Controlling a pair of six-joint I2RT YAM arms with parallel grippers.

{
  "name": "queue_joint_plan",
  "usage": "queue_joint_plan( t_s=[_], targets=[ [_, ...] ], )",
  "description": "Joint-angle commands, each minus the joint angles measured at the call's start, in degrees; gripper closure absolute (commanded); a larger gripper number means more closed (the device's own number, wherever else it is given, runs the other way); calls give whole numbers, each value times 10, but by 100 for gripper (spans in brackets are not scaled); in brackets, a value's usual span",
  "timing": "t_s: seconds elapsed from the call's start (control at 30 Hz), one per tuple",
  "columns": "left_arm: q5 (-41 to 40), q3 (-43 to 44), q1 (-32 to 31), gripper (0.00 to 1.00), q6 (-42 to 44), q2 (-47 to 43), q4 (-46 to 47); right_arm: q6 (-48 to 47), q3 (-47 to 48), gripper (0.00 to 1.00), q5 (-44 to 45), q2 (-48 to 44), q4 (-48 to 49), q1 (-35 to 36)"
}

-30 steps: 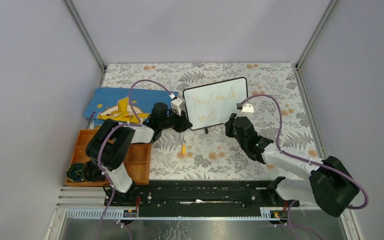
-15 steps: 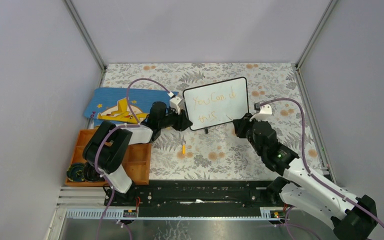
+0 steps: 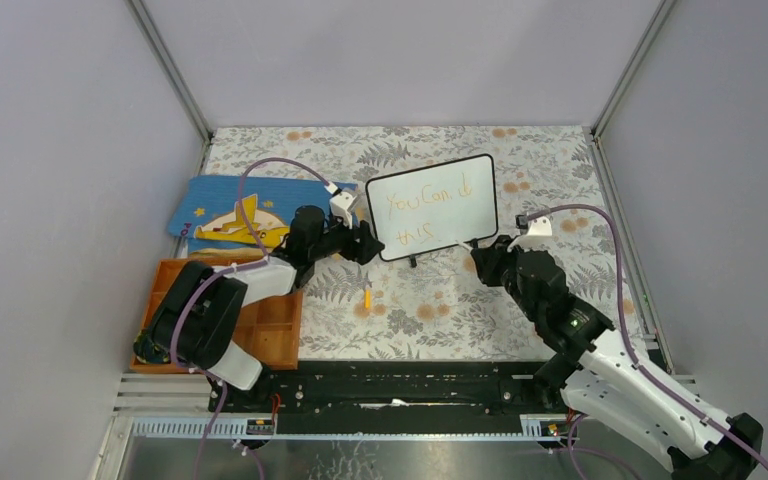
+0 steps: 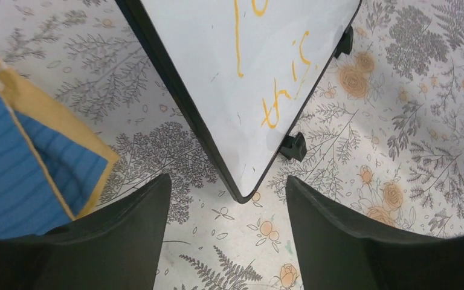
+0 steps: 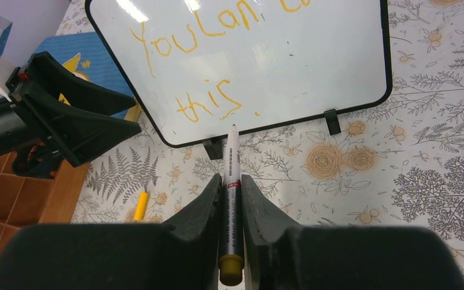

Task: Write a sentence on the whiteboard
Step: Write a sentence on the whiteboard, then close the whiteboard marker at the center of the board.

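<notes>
Right wrist view: the whiteboard (image 5: 314, 66) stands on its feet on the bench (image 5: 435, 151), and the sentence (image 5: 193, 33) "You Can do this" is up in two orange lines, so the writing looks done. My right pincer (image 5: 230, 181) is pinching the marker (image 5: 229, 157), tip near the board's lower edge. My left pincer (image 4: 228, 181) is spread around its bottom corner, gripping nothing, so probably only tidying's left.
</notes>
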Motion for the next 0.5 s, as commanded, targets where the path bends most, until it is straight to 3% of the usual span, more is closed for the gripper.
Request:
queue_joint_plan(
  t_s=[0.0, 0.07, 0.1, 0.3, 0.47],
  targets=[
    [-49, -16, -2, 18, 11, -44, -6, -10, 24, 100, -14, -26, -9, -3],
    [-65, -16, -2, 4, 9, -59, -25, -14, 25, 100, -14, -35, -17, -3],
    [-75, -16, -1, 2, 6, -67, -38, -17, 25, 100, -14, -39, -21, -2],
    [-160, -32, -1, 1, -32, -167, -98, -40, 33, 100, -9, -77, -40, -2],
    [-290, -8, -1, 1, -54, -272, -205, -55, 41, 100, -11, -128, -35, -3]
  ],
)
